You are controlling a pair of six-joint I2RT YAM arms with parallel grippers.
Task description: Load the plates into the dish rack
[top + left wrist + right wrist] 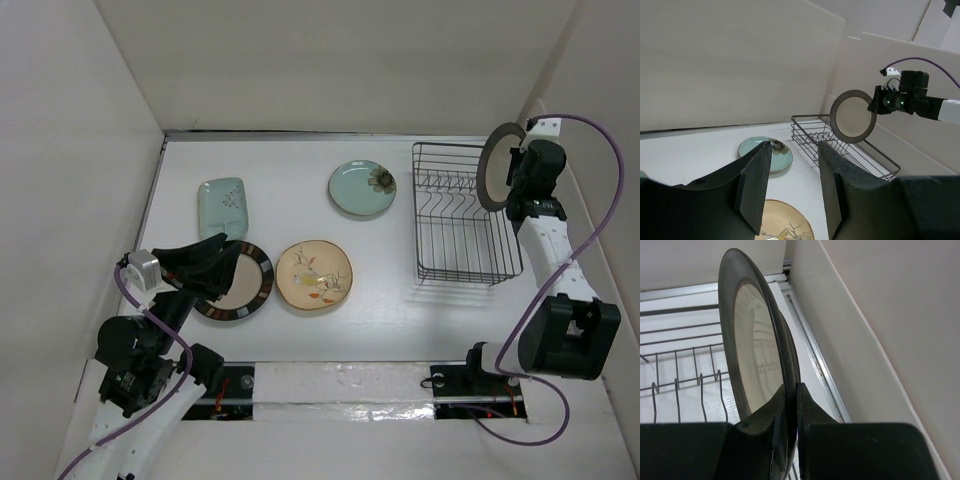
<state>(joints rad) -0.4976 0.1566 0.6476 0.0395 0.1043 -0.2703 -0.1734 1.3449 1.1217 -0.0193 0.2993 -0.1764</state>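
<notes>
The left gripper [228, 268] is raised at the near left with its fingers spread apart and nothing between them. It reaches over the far-left part of the striped-rim plate [256, 285], hiding that part, while the floral plate [314, 274] lies flat just beside it. Farther back, well apart, lie the pale-green dish [222, 206] and the teal plate [362, 187]. At the far right the right gripper [512, 185] is raised and pinches the edge of the upright brown-rimmed plate [492, 165] over the far right corner of the dish rack [462, 225]. The plate's lower rim is in view, still clear above the wires.
</notes>
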